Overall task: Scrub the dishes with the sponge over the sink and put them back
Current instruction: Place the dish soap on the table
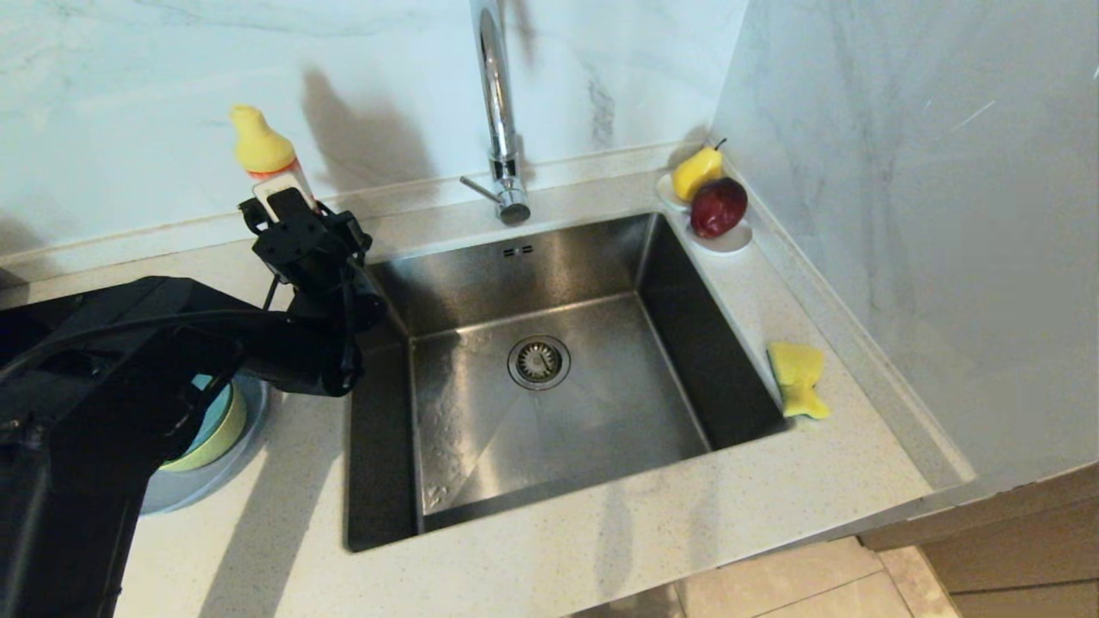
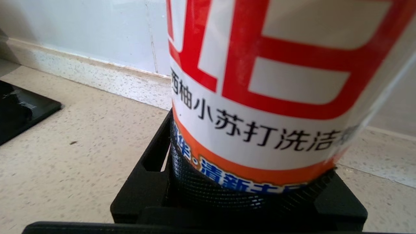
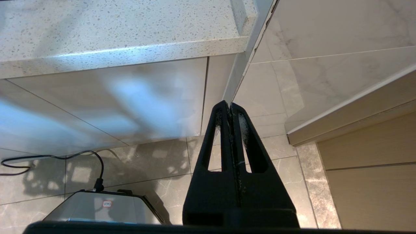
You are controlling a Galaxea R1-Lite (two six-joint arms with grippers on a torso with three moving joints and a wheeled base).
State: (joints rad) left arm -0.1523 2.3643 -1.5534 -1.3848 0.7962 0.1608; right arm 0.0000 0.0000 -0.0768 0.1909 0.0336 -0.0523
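Observation:
My left gripper (image 1: 289, 215) is shut on a white detergent bottle (image 1: 268, 163) with a yellow cap and a red and orange label, at the counter's back left beside the sink (image 1: 549, 403). In the left wrist view the bottle (image 2: 260, 97) fills the space between the black fingers (image 2: 149, 175). The gripper hides the bottle's base. The dishes sit stacked under my left arm: a teal bowl (image 1: 216, 403) in a yellow-green bowl (image 1: 225, 435) on a grey-blue plate (image 1: 202, 489). The yellow sponge (image 1: 798, 378) lies on the counter right of the sink. My right gripper (image 3: 230, 105) hangs shut and empty below the counter.
A tall chrome faucet (image 1: 498, 120) rises behind the sink, whose drain strainer (image 1: 538, 361) is at the centre. A white dish (image 1: 730, 240) with a pear and a red apple stands in the back right corner. A marble wall runs along the right side.

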